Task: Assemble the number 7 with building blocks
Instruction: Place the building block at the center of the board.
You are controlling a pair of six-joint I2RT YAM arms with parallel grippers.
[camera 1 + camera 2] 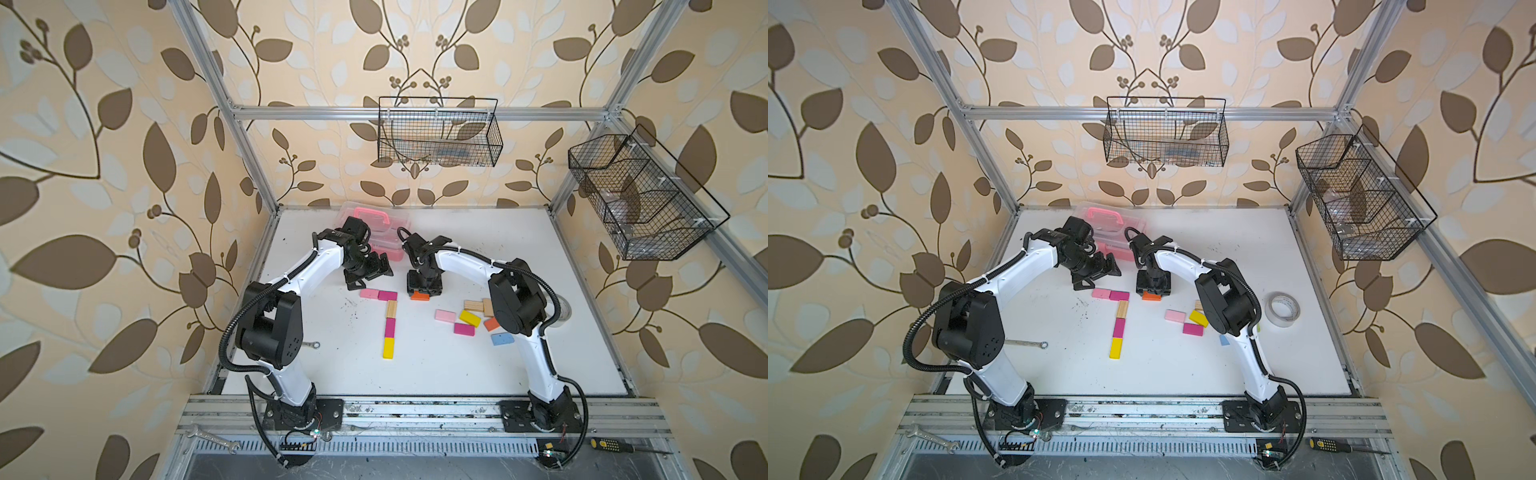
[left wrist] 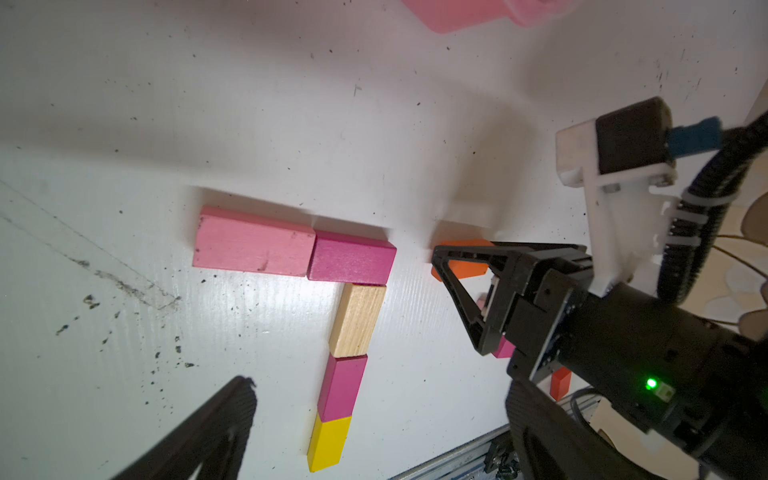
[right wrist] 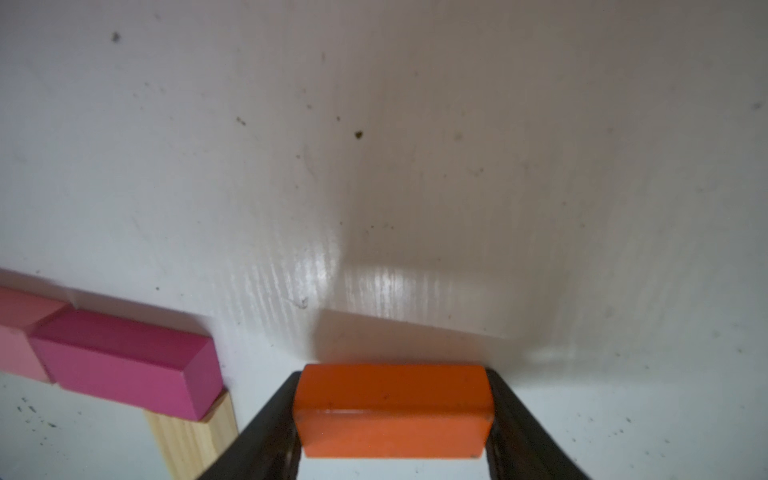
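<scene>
- The number 7 [image 1: 390, 327] lies flat near the middle of the worktop [image 1: 415, 374], a little toward its near edge.
- Its bar is a pink block [image 1: 369, 293] and a magenta bar block [image 1: 387, 295], touching end to end, with the long axis along the far edge.
- Its stem is a wood block [image 1: 391, 308], a magenta stem block [image 1: 390, 327] and a yellow block [image 1: 388, 348]. It runs from the bar's right end toward the near edge.
- The right end effector [image 1: 424, 286] grasps the orange block [image 3: 392, 409] by its two short ends. This block is low at the worktop, just beside the bar's right end but apart from it, with its long axis along the far edge.
- The left end effector [image 1: 370, 276] is released, jaws wide, with nothing in it, over the far side of the bar.
- The loose blocks [image 1: 464, 329] lie scattered toward the right edge, partly hidden under the right arm.
- A pink case [image 1: 374, 218] stands at the far edge, a tape roll [image 1: 1282, 309] near the right edge and a wrench [image 1: 1027, 344] near the left edge.
</scene>
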